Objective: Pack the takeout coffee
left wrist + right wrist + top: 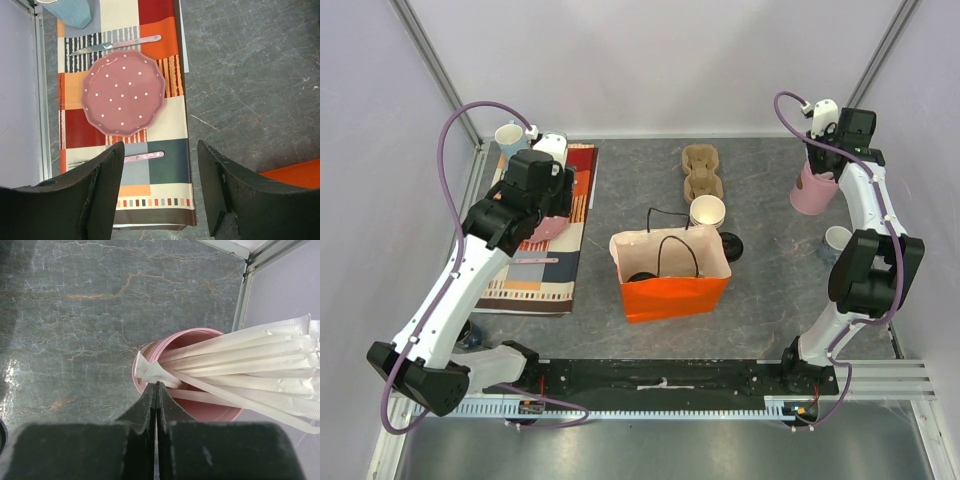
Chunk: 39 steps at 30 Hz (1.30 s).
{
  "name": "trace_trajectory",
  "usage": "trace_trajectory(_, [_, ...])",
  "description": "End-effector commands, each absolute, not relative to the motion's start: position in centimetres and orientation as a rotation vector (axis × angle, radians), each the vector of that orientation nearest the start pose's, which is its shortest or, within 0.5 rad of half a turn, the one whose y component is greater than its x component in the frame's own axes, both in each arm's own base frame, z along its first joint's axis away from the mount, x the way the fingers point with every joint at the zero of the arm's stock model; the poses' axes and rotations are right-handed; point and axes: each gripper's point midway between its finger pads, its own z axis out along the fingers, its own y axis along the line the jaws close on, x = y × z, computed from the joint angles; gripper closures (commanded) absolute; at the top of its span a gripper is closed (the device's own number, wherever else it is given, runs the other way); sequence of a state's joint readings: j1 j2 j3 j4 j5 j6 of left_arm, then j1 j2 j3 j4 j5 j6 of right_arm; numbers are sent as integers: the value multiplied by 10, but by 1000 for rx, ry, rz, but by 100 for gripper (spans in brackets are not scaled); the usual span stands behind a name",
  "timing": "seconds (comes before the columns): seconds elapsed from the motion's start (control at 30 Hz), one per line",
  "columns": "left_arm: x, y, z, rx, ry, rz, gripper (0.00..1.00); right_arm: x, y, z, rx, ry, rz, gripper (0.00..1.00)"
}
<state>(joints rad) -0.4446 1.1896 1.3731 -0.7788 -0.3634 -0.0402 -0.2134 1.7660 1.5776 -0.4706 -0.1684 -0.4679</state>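
Observation:
An orange paper bag [675,290] stands open in the middle of the table. Inside it a round black lid [641,276] shows, which I take for the takeout coffee; its cup body is hidden. My right gripper [817,168] is far from it at the back right, over a pink cup [210,412] full of paper-wrapped straws [240,360]. Its jaws [156,386] are shut, pinching the folded end of one wrapped straw at the cup's rim. My left gripper [160,190] hangs open and empty above the placemat.
A pink dotted plate [122,92], a knife [115,45] and a fork handle [145,156] lie on the placemat. A blue mug [510,135] stands behind it. Behind the bag are nested lidless cups [707,212], a loose black lid [731,246] and a cardboard cup carrier [701,172].

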Motion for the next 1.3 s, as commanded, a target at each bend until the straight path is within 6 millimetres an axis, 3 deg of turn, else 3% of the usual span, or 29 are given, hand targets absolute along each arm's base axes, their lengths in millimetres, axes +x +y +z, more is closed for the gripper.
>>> trace_trajectory(0.0, [325, -87, 297, 234, 2098, 104, 34, 484, -96, 224, -365, 2143, -216, 100])
trace_trajectory(0.3, [327, -89, 301, 233, 2090, 93, 34, 474, -104, 252, -314, 2105, -286, 100])
trace_trajectory(0.4, [326, -88, 302, 234, 2089, 94, 34, 475, -107, 247, -313, 2113, -285, 99])
trace_trajectory(0.43, [325, -88, 301, 237, 2090, 98, 34, 477, -108, 241, -305, 2124, -281, 80])
trace_trajectory(0.53, [323, -86, 300, 242, 2089, 105, 35, 481, -107, 233, -312, 2132, -250, 63])
trace_trajectory(0.7, [320, -84, 297, 246, 2095, 108, 35, 469, -97, 218, -419, 2158, -215, 51])
trace_trajectory(1.07, [321, -88, 293, 255, 2107, 96, 35, 489, -102, 219, -414, 2138, -231, 47])
trace_trajectory(1.2, [322, -89, 290, 259, 2114, 98, 35, 502, -91, 216, -406, 2132, -168, 65])
trace_trajectory(1.27, [323, -88, 291, 260, 2112, 100, 36, 503, -88, 216, -425, 2134, -184, 67])
